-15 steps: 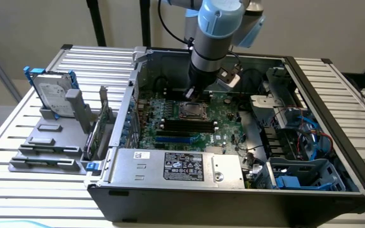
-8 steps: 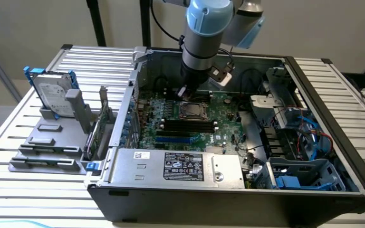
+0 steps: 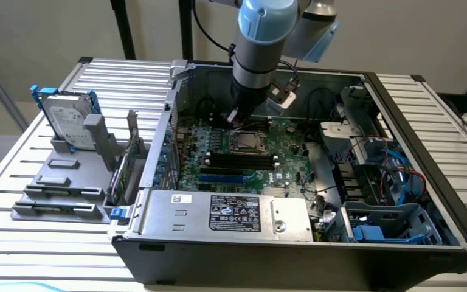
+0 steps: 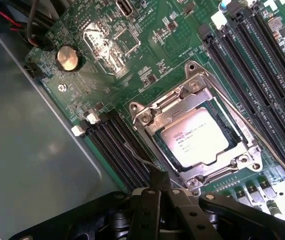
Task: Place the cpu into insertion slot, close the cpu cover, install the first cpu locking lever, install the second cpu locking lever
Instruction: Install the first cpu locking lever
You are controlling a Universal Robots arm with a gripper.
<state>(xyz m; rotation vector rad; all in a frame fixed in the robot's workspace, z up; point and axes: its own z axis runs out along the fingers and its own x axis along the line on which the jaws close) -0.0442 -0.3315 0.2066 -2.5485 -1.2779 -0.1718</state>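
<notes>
Two done: cpu (image 4: 197, 137) sat in insertion slot (image 4: 158, 143), cpu cover (image 4: 182, 97) was down.
Left: both levers (image 4: 275, 152), I think.
Gripper (image 4: 160, 189): clenched.

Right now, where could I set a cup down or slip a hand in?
Bare: the slatted table in front of the grey drive rack and on the exterior view's right of the computer case. Crowded: inside it, gripper beside the insertion slot.

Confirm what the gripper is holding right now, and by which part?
Nothing looks held: the gripper is shut, with its tip at the end of the thin wire lever beside the chip. Whether it touches the lever cannot be told.
</notes>
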